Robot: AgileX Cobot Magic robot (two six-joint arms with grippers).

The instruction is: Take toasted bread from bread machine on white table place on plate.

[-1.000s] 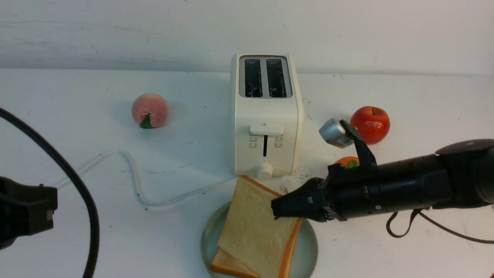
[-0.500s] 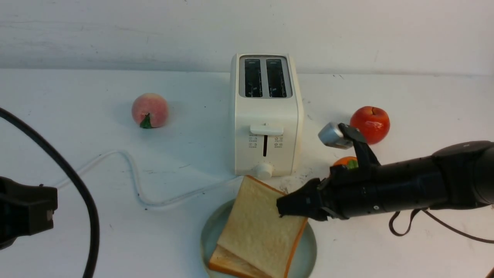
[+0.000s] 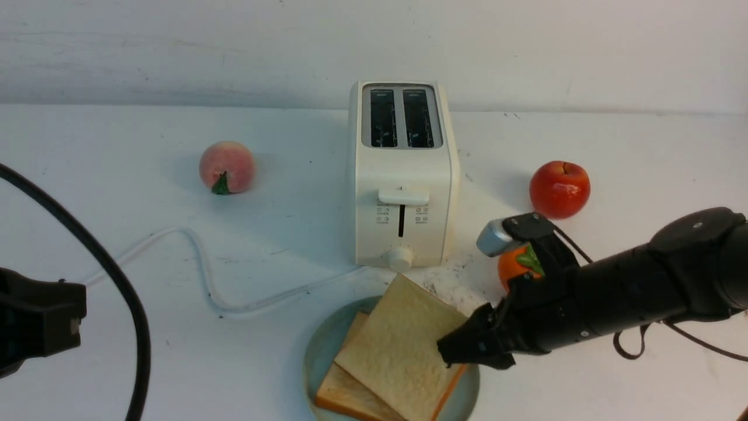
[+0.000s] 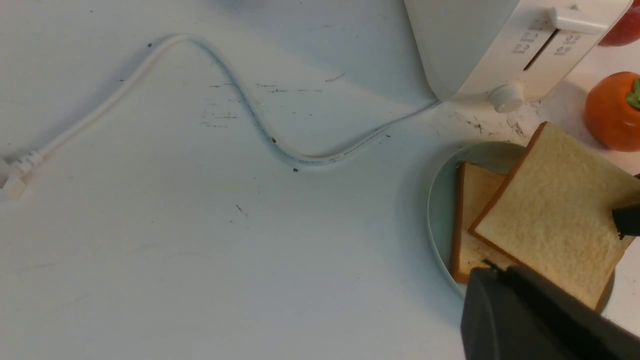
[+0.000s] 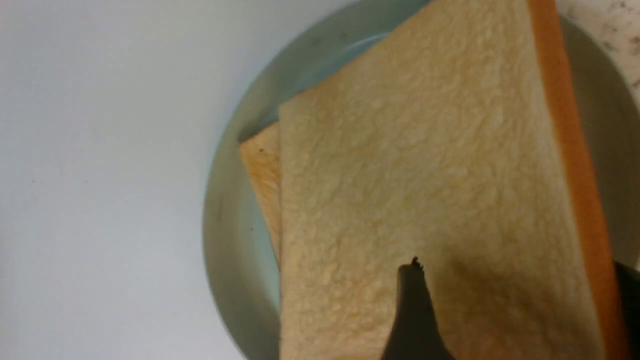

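Just in front of the toaster (image 3: 403, 175) sits the plate (image 3: 315, 351), holding two slices of toast (image 3: 403, 345) — one lying skewed over the other. The right arm's fingers (image 5: 419, 300) are spread wide at the upper slice's edge; the left arm's (image 4: 500, 290) are together, well out to the toaster's left — nothing between them.
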